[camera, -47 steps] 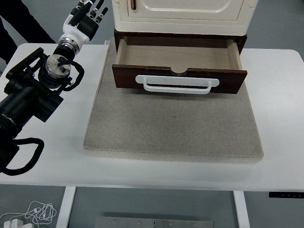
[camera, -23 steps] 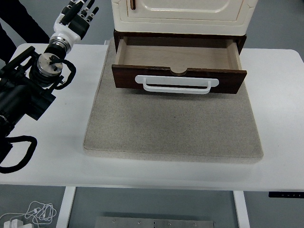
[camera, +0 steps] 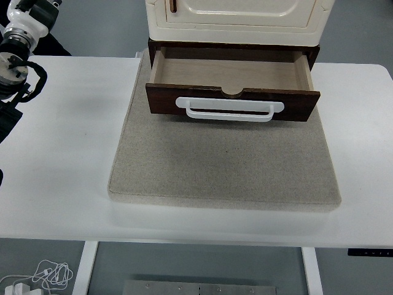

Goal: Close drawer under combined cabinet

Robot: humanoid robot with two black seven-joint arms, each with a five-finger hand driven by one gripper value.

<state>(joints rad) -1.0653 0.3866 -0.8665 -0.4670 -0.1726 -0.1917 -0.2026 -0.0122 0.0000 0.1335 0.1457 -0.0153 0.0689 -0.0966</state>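
The cream combined cabinet [camera: 233, 15] stands at the back of a grey mat [camera: 224, 163]. The wooden drawer [camera: 228, 72] under it is pulled out and looks empty inside. Its dark brown front [camera: 166, 101] carries a white bar handle [camera: 229, 109]. My left arm [camera: 12, 58] shows at the far top left edge, well to the left of the drawer. Only the wrist and base of the left hand [camera: 31, 13] are in the picture; the rest is cut off by the top edge.
The mat lies on a white table [camera: 61, 153]. A dark-clothed person [camera: 58, 44] shows partly behind the table's back left corner. White cables [camera: 43, 276] lie on the floor below the front edge.
My left arm has pulled back to the left and up, away from the cabinet, and is now mostly out of the picture. The drawer has not moved.
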